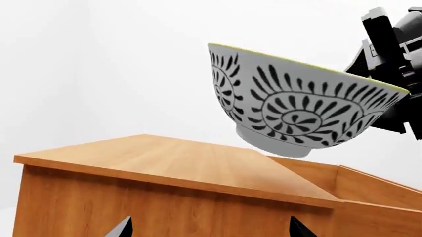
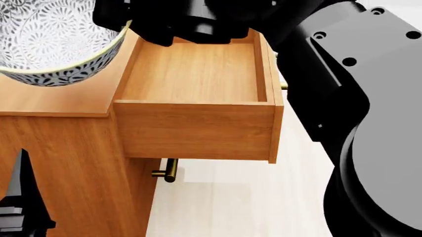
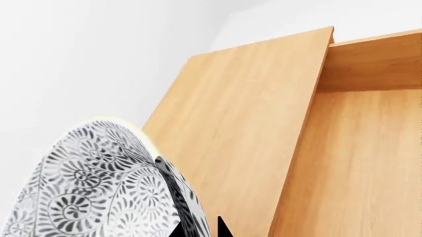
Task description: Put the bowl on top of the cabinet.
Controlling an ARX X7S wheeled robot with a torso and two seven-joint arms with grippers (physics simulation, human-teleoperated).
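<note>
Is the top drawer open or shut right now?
Open. The head view shows the drawer pulled out from the cabinet, its bare wooden inside visible and empty.

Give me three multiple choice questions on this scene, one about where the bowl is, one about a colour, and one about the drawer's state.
1. Where is the bowl?
A. Inside the drawer
B. Held in the air above the cabinet top
C. On the floor

2. What colour is the bowl's rim?
A. Pale yellow
B. Red
C. Blue

3. What state is the top drawer in?
A. Shut
B. Removed
C. Pulled open and empty

Answers:
1 B, the left wrist view shows a gap between the bowl's foot and the wooden top, with the right gripper at its rim.
2 A, a pale yellowish edge runs round the rim.
3 C, the head view shows it sticking out with a bare wooden bottom.
</note>
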